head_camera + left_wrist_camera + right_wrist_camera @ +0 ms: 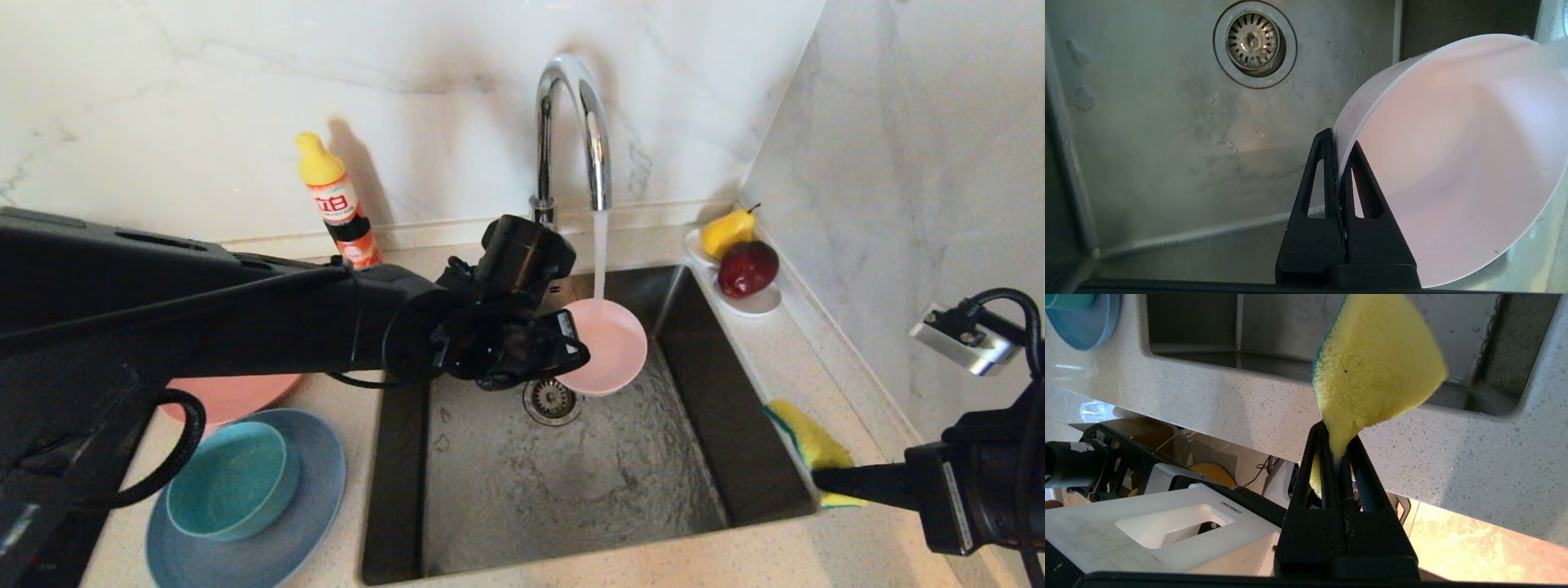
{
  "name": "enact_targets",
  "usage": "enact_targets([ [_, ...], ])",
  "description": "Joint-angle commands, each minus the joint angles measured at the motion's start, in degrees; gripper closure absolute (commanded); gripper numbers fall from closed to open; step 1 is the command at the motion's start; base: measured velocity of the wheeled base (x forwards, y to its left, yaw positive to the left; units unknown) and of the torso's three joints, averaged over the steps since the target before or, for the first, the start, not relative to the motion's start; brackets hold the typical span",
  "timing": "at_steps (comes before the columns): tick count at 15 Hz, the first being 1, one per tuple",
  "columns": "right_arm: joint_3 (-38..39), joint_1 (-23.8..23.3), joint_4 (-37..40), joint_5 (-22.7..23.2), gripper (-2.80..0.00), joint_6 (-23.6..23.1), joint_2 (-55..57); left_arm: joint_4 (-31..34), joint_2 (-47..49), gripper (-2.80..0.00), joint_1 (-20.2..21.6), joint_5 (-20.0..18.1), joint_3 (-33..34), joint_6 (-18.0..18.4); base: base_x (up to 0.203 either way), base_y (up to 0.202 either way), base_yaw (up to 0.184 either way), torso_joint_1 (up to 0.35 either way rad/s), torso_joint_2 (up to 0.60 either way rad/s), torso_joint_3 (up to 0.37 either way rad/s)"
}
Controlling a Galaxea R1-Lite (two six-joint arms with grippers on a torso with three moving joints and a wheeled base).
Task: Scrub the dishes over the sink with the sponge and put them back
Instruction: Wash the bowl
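My left gripper [575, 347] [1340, 145] is shut on the rim of the pale pink bowl [608, 343] [1457, 163], holding it tilted over the sink [571, 465] [1167, 143] under the running tap [571, 122]. Water falls into the bowl. My right gripper [820, 478] [1336, 443] is shut on the yellow sponge [808, 441] [1376, 367] at the sink's right front corner. On the counter to the left, the teal bowl [229, 478] sits in the light blue plate [302, 523], and the salmon-pink plate [233, 396] lies behind, partly hidden by my left arm.
A yellow-capped detergent bottle [339, 204] stands on the back ledge. A white saucer [755, 302] with a yellow pear [727, 231] and a red apple [747, 268] sits at the back right. The drain strainer [553, 400] [1254, 41] lies mid-basin. Marble walls close the back and right.
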Motion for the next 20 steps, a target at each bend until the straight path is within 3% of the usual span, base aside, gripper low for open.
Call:
enact_targets([
  [1,0.0,0.0,0.1,0.0,0.0,0.1,0.3,0.0,1.5,0.0,-0.1,0.1,-0.8,-0.2,0.0,0.0,0.0,0.0,0.0,0.0],
  [8,0.0,0.0,0.1,0.5,0.0,0.1,0.7,0.5,2.8,0.0,-0.2,0.2,-3.9,-1.0,0.0,0.0,0.0,0.0,0.0,0.0],
  [12,0.1,-0.6,0.1,1.2,0.0,0.1,0.8,1.7,0.7,0.0,0.1,2.0,-1.0,-0.5,0.0,0.0,0.0,0.0,0.0,0.0],
  [16,-0.6,-0.6,0.0,1.2,0.0,0.1,1.9,-1.1,-6.0,0.0,1.5,16.5,9.7,7.0,0.0,0.0,0.0,0.0,0.0,0.0],
  [20,0.0,-0.6,0.0,1.3,0.0,0.1,2.2,-10.6,-14.2,0.0,3.9,21.6,18.4,17.3,0.0,0.0,0.0,0.0,0.0,0.0],
])
